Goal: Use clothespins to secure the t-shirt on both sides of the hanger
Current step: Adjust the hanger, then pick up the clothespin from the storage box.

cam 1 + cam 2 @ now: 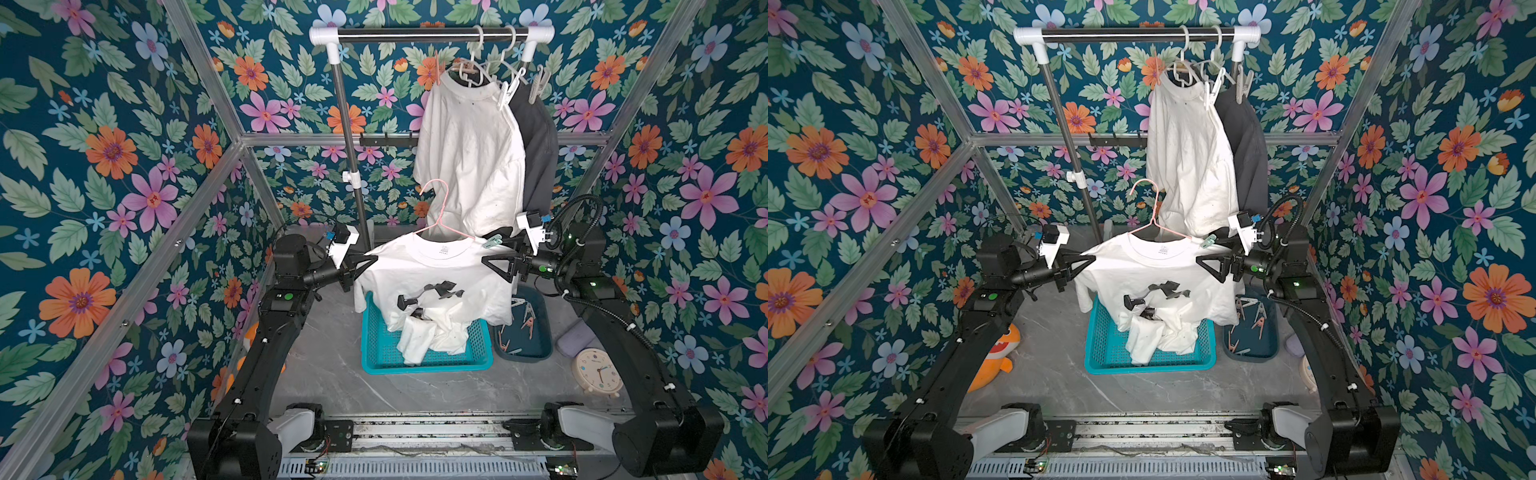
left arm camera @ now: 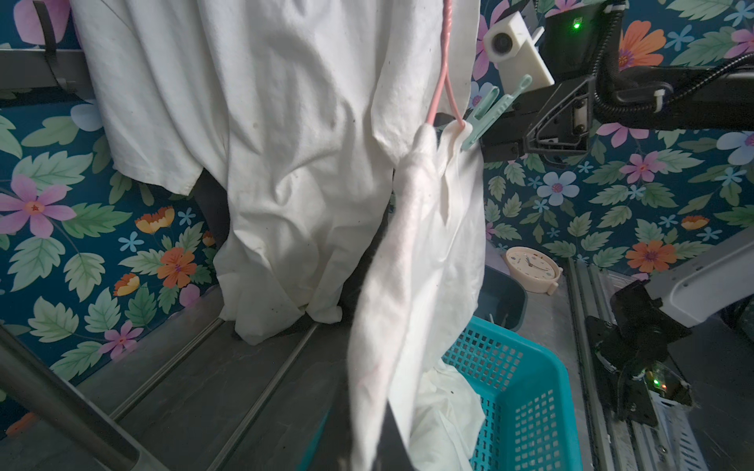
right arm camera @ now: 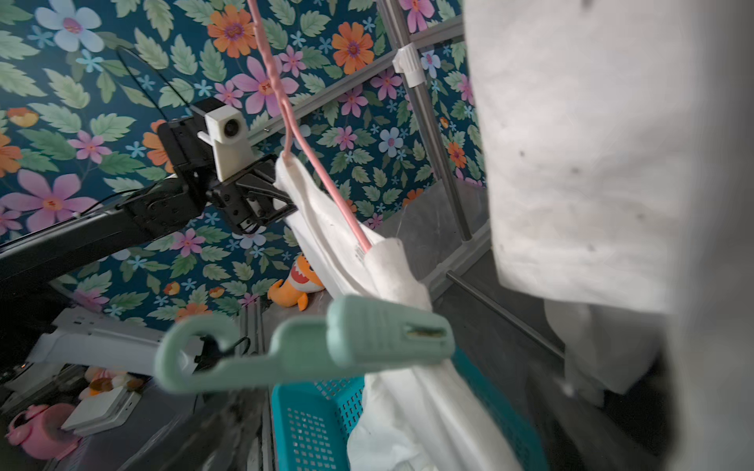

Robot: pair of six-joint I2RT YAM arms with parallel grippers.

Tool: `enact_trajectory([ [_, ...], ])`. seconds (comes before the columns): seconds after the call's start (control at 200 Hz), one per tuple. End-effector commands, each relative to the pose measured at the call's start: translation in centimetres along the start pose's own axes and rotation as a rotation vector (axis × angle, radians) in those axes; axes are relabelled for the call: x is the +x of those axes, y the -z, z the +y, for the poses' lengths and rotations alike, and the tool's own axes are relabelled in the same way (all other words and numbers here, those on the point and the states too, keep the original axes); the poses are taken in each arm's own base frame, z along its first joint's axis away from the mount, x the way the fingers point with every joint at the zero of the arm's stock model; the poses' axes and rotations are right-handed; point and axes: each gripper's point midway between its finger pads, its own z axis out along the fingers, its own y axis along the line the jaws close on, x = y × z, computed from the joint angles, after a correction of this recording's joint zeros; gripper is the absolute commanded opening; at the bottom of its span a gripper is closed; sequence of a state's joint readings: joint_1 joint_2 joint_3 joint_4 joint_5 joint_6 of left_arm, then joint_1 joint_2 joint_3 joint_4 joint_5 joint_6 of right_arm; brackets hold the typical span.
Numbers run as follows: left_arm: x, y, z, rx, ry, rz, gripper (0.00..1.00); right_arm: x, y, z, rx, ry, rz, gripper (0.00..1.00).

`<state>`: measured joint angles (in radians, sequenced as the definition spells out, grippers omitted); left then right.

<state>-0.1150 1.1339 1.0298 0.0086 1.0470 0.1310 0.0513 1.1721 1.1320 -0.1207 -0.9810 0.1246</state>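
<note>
White fabric t-shirt with a black print hangs above the table, its hem trailing into a teal perforated plastic basket. Beside the basket, a dark blue plastic tray holds loose pastel clothespins. A thin pink wire hanger carries the shirt, its hook free in the air. My left gripper is pinched together on one shoulder of the shirt. My right gripper has its jaws apart, just beside the other shoulder. A mint green plastic clothespin is clipped onto that shoulder.
</note>
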Motion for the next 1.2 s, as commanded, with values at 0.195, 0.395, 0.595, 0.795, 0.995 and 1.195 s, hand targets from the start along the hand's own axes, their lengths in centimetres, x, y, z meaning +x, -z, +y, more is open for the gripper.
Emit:
enact_trajectory([
  [0.195, -0.6, 1.0, 1.2, -0.139, -0.063, -0.018, 0.00, 2.1, 5.7, -6.0, 0.558, -0.207, -0.068, 1.00],
  [0.395, -0.6, 1.9, 0.6, -0.177, -0.055, -0.032, 0.00, 4.1, 9.2, -7.5, 0.789, -0.289, -0.076, 0.99],
  [0.595, -0.3, 2.6, -0.4, -0.187, -0.075, -0.037, 0.00, 9.4, 11.3, -8.8, 0.944, -0.429, 0.022, 0.91],
  [0.795, 0.0, 2.7, -0.6, -0.201, -0.073, -0.049, 0.00, 15.0, 12.4, -10.4, 1.070, -0.577, 0.195, 0.88],
  [0.995, -0.6, 2.5, -1.1, -0.177, -0.079, -0.069, 0.00, 19.1, 13.5, -10.8, 1.164, -0.700, 0.327, 0.90],
  [1.195, 0.1, 2.4, -1.3, -0.177, -0.082, -0.060, 0.00, 23.3, 14.0, -9.4, 1.181, -0.838, 0.473, 0.93],
])
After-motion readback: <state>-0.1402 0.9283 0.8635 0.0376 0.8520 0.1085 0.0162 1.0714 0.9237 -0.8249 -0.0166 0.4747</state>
